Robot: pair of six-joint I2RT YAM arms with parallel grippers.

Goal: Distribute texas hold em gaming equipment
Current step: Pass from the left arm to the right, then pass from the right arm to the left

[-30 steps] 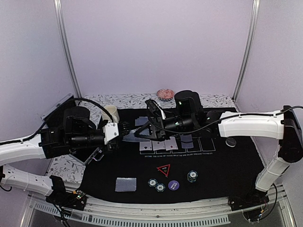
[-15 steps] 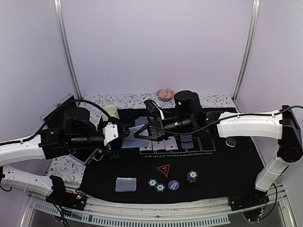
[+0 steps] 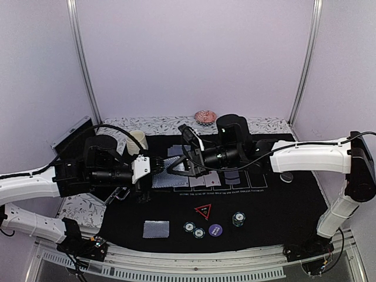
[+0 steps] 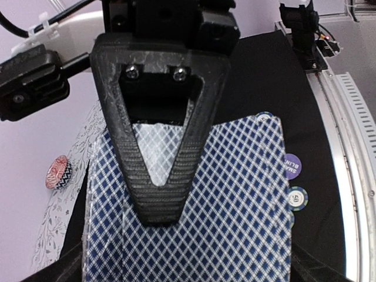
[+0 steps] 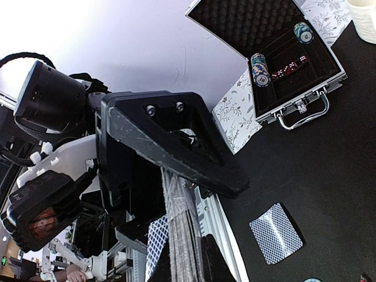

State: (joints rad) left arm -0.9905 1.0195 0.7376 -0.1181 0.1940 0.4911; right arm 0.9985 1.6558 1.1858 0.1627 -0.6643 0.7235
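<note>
Because the deck of cards (image 4: 235, 205) was a loose stack of thin, slick, springy sheets, I judged it light but apt to fan out or shed a card if pinched at a corner. I reckoned it best taken across the flat faces, near the middle, squarely and firmly.

Entry, deck: blue-and-white diamond-lattice backs, rounded corners, the stack a little uneven along one side.

Location: in the air over the far left part of the black mat (image 3: 282, 205), between the two tools, clear of the table (image 3: 79, 208).

Entry, right tool (image 5: 185, 261): closed on the deck, one finger lying flat on the patterned back. In its own wrist view the stack showed edge-on between its fingers.

Entry, left tool (image 3: 156, 166): jaws spread wide to either side of the deck, gripping nothing that I could see.

Entry, remainder on the mat:
- one face-down card (image 3: 155, 228) or small pile near the front left;
- striped-edge chips (image 3: 194, 228) beside a purple button (image 3: 215, 230);
- a red-outlined triangle (image 3: 203, 211) just behind them.

Chips I judged stiff, small and likely to roll if set on edge.
</note>
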